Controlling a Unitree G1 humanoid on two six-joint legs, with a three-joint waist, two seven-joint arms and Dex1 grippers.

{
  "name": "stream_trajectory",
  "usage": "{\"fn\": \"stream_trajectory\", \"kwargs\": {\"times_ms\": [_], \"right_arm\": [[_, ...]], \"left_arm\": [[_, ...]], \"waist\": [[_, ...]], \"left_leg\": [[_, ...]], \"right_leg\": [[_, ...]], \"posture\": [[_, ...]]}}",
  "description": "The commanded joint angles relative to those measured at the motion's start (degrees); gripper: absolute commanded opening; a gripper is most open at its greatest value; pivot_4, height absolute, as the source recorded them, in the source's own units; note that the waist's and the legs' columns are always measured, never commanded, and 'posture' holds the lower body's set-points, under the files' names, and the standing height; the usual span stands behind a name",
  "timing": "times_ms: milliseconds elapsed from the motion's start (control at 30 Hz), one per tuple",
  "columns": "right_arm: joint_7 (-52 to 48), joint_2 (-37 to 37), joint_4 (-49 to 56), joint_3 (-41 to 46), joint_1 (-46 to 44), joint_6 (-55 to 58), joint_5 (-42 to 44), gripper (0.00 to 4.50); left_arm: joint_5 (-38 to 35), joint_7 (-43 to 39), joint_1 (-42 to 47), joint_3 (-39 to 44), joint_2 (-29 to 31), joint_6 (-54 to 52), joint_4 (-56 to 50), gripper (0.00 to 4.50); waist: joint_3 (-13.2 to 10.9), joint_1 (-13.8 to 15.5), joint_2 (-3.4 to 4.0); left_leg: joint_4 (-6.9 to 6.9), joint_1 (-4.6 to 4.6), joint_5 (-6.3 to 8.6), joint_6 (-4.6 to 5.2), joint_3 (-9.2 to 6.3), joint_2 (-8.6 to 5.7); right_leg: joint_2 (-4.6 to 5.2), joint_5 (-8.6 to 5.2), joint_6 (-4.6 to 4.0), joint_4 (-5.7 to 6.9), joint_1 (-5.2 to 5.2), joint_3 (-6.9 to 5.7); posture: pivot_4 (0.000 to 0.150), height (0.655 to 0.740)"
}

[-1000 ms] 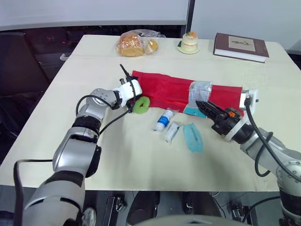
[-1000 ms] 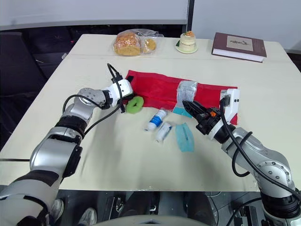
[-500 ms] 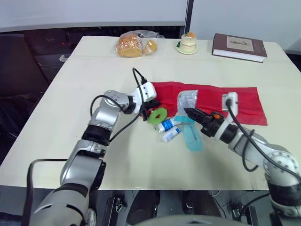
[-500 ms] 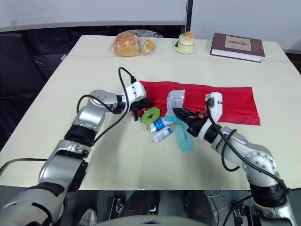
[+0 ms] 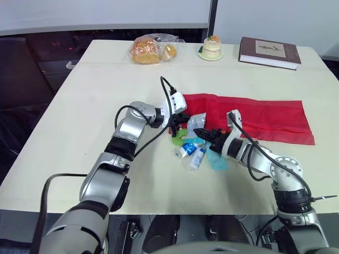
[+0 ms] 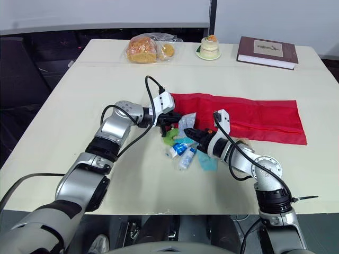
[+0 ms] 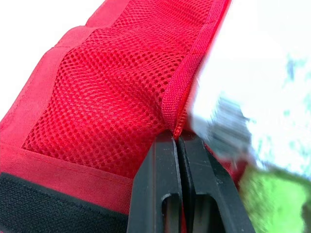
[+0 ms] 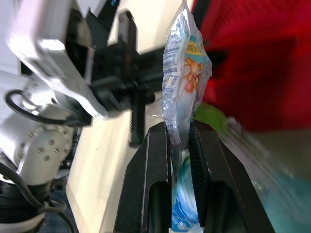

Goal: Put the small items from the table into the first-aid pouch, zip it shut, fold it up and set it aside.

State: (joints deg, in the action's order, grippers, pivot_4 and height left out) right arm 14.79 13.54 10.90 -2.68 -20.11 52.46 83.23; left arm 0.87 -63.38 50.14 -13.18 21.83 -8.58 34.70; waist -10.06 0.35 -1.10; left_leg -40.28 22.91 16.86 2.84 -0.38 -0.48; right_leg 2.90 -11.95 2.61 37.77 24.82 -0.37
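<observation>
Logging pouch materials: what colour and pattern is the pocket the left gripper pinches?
Red mesh pocket, solid red hem; best in left wrist view.

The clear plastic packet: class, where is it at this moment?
In the eye views the packet is mid-table at the left end of the red pouch, pinched in the right pincer, beside the left pincer.

Setting: an indoor room of office or lab type; which of the two cannot be told. Evidence:
- a large cream flat-topped counter (image 5: 79, 106), set before a plain white wall panel (image 5: 106, 10) with a dark vertical post (image 5: 214, 16);
- a maroon hardcover book (image 5: 270, 52);
- a clear plastic bag of bread rolls (image 5: 151, 49);
- a small layered cake on a pale plate (image 5: 213, 46).
</observation>
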Motion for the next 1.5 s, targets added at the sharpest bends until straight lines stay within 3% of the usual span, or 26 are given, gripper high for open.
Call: {"fn": "stream_trajectory", "kwargs": {"times_ms": [33, 567, 1067, 1400, 1500], "right_arm": [[0.6, -1.4, -0.4, 0.9, 0.3, 0.9, -0.6, 0.03], [6.7, -8.0, -6.9, 7.8, -0.5, 0.9, 2.7, 0.03], [5.5, -13.9, -12.2, 13.6, -5.6, -4.4, 0.8, 0.03], [2.0, -19.2, -14.3, 16.3, -9.0, -10.9, -4.5, 0.03], [0.7, -18.6, -12.8, 13.1, -7.7, -10.3, -10.4, 0.03]], "left_arm": [[-2.0, -0.3, 0.8, 1.4, -0.4, -0.1, -2.3, 0.02], [-5.5, 0.3, -2.7, 3.3, 0.0, -3.1, -8.9, 0.02], [-7.7, -1.3, -7.3, 2.0, 1.4, -8.9, -17.2, 0.02], [-9.5, -1.8, -8.5, 1.2, 1.0, -12.3, -19.5, 0.02], [-9.5, -1.6, -8.4, 1.3, 0.9, -12.4, -19.2, 0.02]], "waist": [[0.0, -0.1, 0.0], [0.0, -1.2, 0.02], [0.0, -1.3, 0.05], [0.0, -1.3, 0.08], [0.0, -1.3, 0.09]], "left_leg": [[0.0, 0.0, 0.0, 0.0, 0.0, 0.0], [0.0, -0.03, 0.0, 0.0, -0.03, 0.01], [0.03, -0.07, 0.0, -0.01, 0.0, 0.05], [0.03, -0.06, -0.01, -0.02, 0.01, 0.04], [0.03, -0.06, -0.01, -0.02, 0.02, 0.03]], "right_leg": [[0.0, 0.0, 0.0, 0.01, 0.0, 0.0], [0.0, 0.0, 0.0, 0.07, 0.0, 0.01], [-0.05, 0.0, -0.01, 0.08, 0.02, 0.05], [-0.04, 0.0, 0.0, 0.08, 0.05, 0.05], [-0.04, 0.0, 0.0, 0.08, 0.05, 0.06]], "posture": [[0.15, 0.7289], [0.15, 0.7289], [0.15, 0.7289], [0.15, 0.7289], [0.15, 0.7289]]}}
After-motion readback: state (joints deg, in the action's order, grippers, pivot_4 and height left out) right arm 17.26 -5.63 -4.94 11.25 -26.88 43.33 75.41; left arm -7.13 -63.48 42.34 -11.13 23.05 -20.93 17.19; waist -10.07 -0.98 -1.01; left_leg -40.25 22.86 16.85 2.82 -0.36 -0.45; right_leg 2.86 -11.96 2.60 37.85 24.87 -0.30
